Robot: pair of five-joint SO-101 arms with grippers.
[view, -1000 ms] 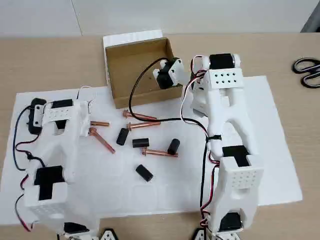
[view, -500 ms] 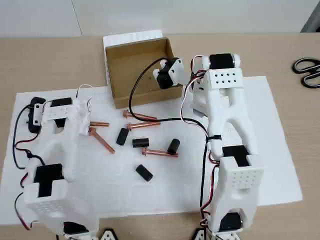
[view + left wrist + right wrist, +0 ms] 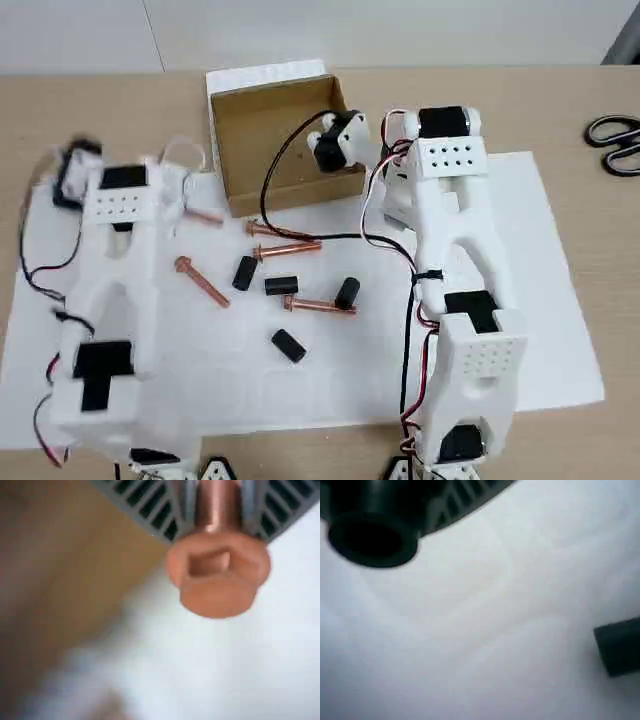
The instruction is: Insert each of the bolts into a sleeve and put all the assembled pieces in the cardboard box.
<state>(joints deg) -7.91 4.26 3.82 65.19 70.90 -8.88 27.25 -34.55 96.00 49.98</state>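
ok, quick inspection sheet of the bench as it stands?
surface: wood table, white paper sheet under the work.
job's things: box, no pieces seen inside; four loose bolts and four loose sleeves on the sheet.
clutter: scissors near the table's edge.
grippers: left gripper shut on a bolt; right gripper shut on a sleeve.
cables: black cable runs over the box wall and across the sheet by the bolts.
surroundings: pale surface beyond the table.
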